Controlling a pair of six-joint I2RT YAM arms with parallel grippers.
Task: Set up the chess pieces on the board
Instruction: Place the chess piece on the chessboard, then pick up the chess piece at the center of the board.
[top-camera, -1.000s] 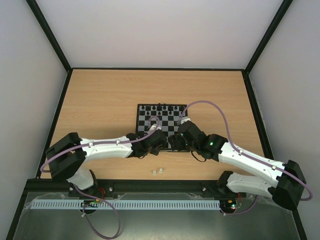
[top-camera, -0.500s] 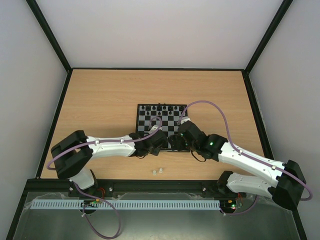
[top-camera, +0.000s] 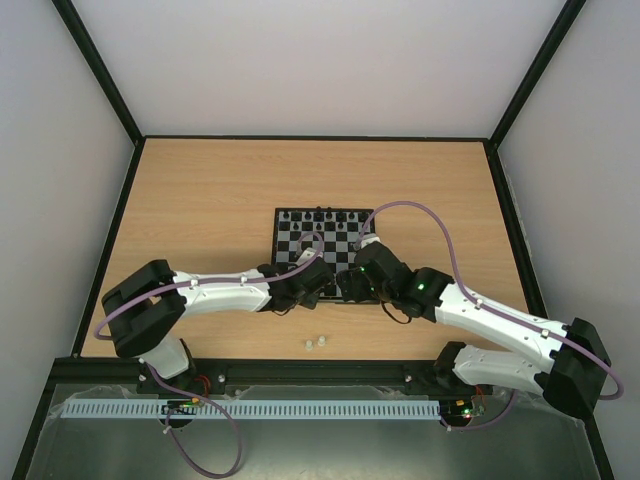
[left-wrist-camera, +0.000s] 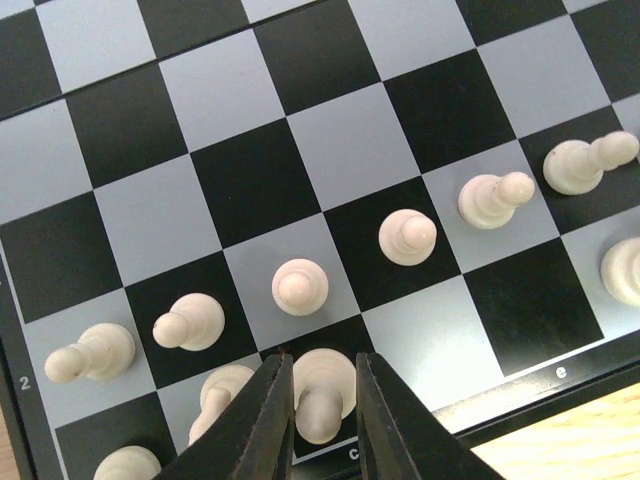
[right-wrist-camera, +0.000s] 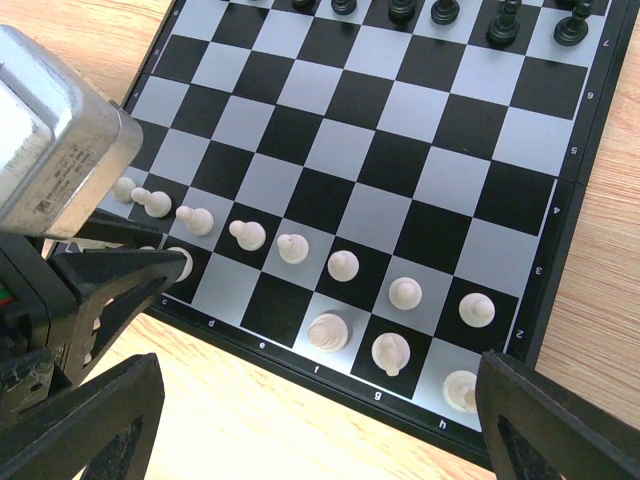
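Observation:
The board (top-camera: 330, 235) lies mid-table with black pieces (top-camera: 320, 215) along its far rows. White chess pieces (right-wrist-camera: 343, 265) stand in a row of pawns near its front edge, with a few larger ones (right-wrist-camera: 328, 332) behind them. My left gripper (left-wrist-camera: 322, 360) hangs over the front left corner. Its jaws stand slightly apart, astride an upright white piece (left-wrist-camera: 322, 385) on the square marked c, with a thin gap at the right finger. My right gripper (right-wrist-camera: 320, 420) is wide open over the board's front edge, holding nothing.
Two loose white pieces (top-camera: 316, 344) stand on the wooden table between the arm bases, in front of the board. Both arms crowd the board's near edge. Black rails border the table (top-camera: 200, 200), with grey walls behind.
The left forearm has shifted slightly and its jaws have eased apart a little around the white piece. The right arm and the other pieces have not moved.

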